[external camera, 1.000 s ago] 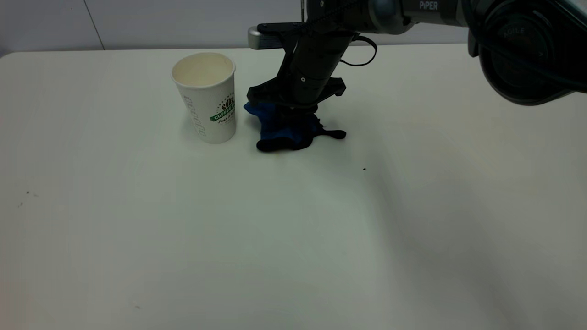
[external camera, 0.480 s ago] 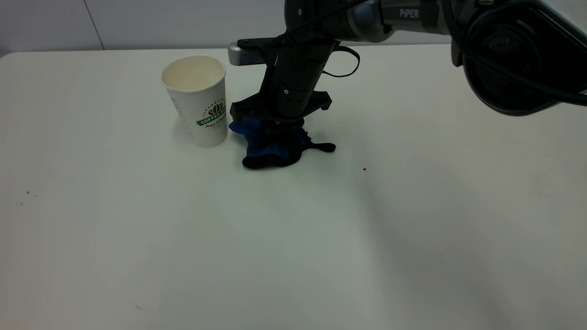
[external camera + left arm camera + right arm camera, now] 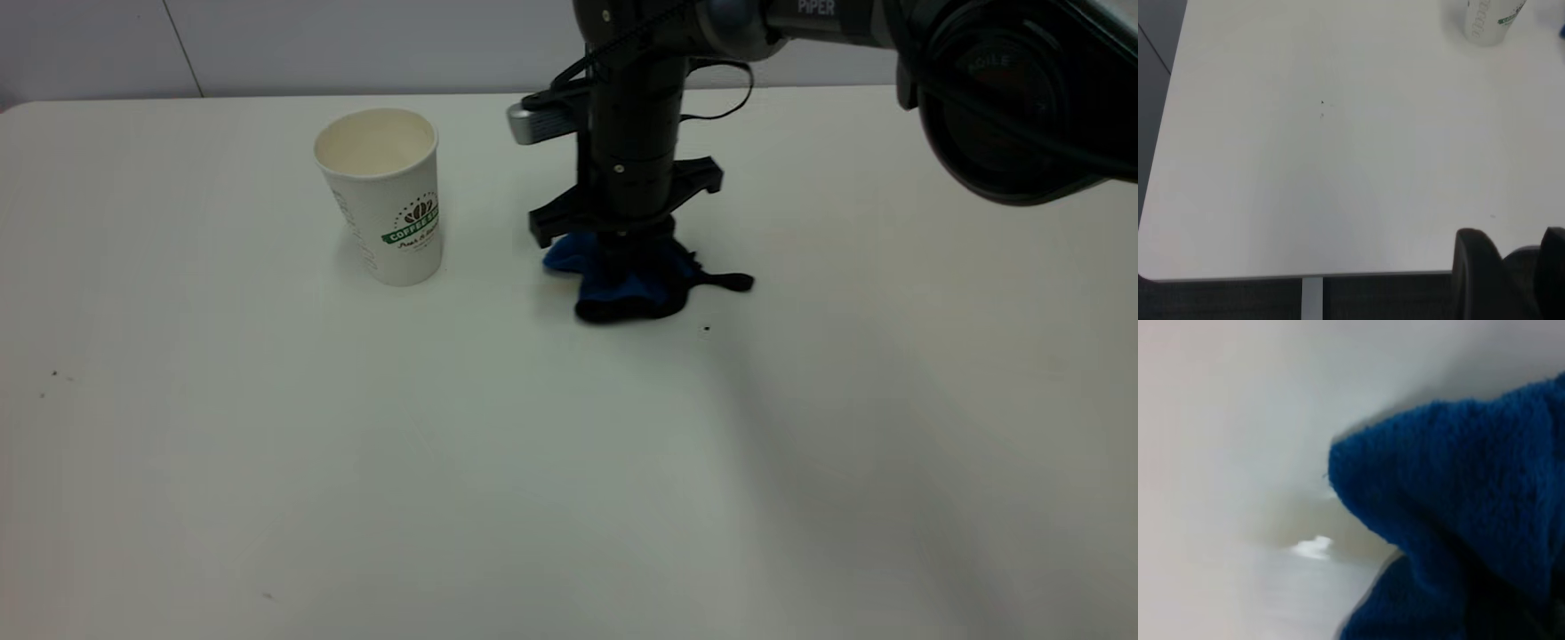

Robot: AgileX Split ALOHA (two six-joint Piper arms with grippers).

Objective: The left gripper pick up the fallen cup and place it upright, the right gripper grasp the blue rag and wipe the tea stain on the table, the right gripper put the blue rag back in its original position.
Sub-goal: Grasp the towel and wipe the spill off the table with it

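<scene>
1 arm active | right end effector clamped on blue rag, pressed to counter right of upright cup | tea stain beside rag | advice: maintain downward pressure, sweep across stain | left end effector parked, fingers apart.

Open table — only cup obstructs.

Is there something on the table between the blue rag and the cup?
No. The table is bare between the blue rag, pressed down by the right gripper, and the upright cup.
</scene>
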